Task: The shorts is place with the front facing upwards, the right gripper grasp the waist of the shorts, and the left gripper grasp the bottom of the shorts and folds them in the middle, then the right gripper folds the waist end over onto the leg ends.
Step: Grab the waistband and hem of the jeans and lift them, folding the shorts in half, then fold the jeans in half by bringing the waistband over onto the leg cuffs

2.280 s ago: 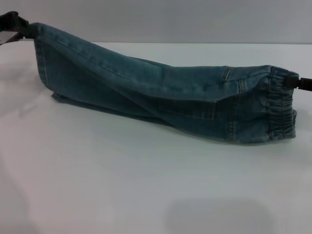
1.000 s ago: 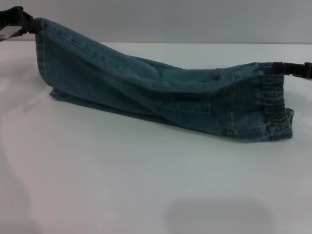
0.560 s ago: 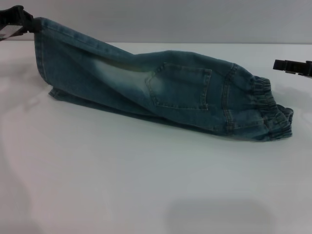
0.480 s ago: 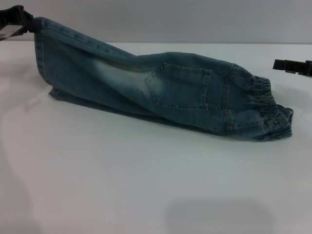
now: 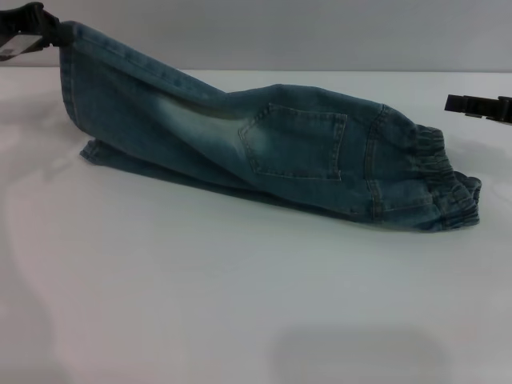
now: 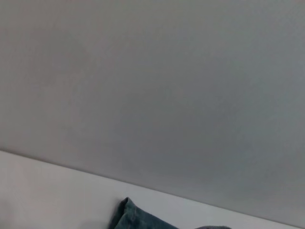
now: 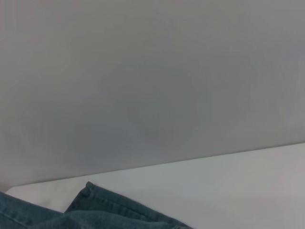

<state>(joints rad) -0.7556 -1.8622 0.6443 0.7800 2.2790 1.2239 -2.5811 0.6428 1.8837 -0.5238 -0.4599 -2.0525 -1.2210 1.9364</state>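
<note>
The blue denim shorts (image 5: 272, 148) lie folded lengthwise across the white table, a stitched pocket facing up. The waist end (image 5: 444, 180), with its gathered elastic band, rests on the table at the right. The upper leg end hangs lifted at the far left, where my left gripper (image 5: 54, 36) is shut on the hem. My right gripper (image 5: 458, 104) hovers at the right edge, above and apart from the waist, open with nothing in it. A corner of denim (image 6: 138, 220) shows in the left wrist view, and more denim (image 7: 95, 210) in the right wrist view.
The white table (image 5: 240, 288) stretches out in front of the shorts, with a faint shadow near the front. A plain grey wall (image 5: 280, 32) stands behind the table's far edge.
The right gripper let go of the waist, which dropped onto the table with the pocket side showing. The left gripper held the leg hem at about the same height.
</note>
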